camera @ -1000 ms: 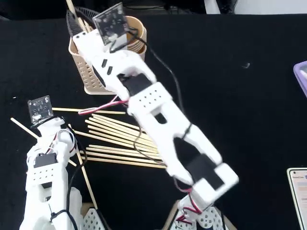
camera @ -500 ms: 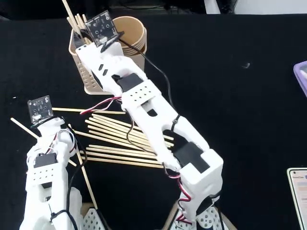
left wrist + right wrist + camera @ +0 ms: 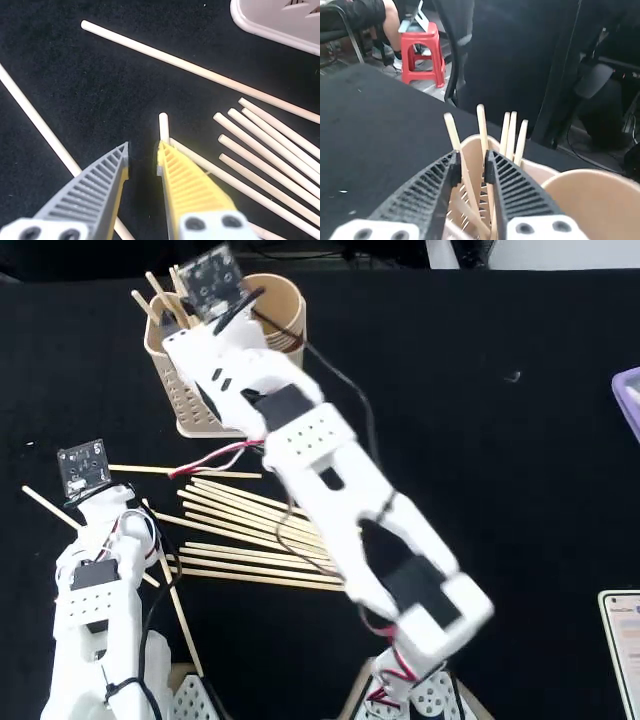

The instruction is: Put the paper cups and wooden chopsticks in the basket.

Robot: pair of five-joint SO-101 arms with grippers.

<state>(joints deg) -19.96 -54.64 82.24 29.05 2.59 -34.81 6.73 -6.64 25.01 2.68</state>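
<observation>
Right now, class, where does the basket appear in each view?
High view: basket on the table's far left.
Left wrist view: its pale base at the edge, beyond loose chopsticks.
Right wrist view: its rim just past the tool, chopsticks standing inside.
Shared landmark: chopsticks.

The high view looks down at a slant on the desk (image 3: 480,440). The left wrist view sits close above loose chopsticks (image 3: 200,70). The right wrist view looks out low over the basket (image 3: 535,172). The high view shares both.

paper cups (image 3: 283,312) sit in the basket (image 3: 183,395) at the table's (image 3: 500,490) far side, standing chopsticks (image 3: 481,125) packed in beside them, and loose chopsticks (image 3: 240,512) lie on the table in front.
</observation>
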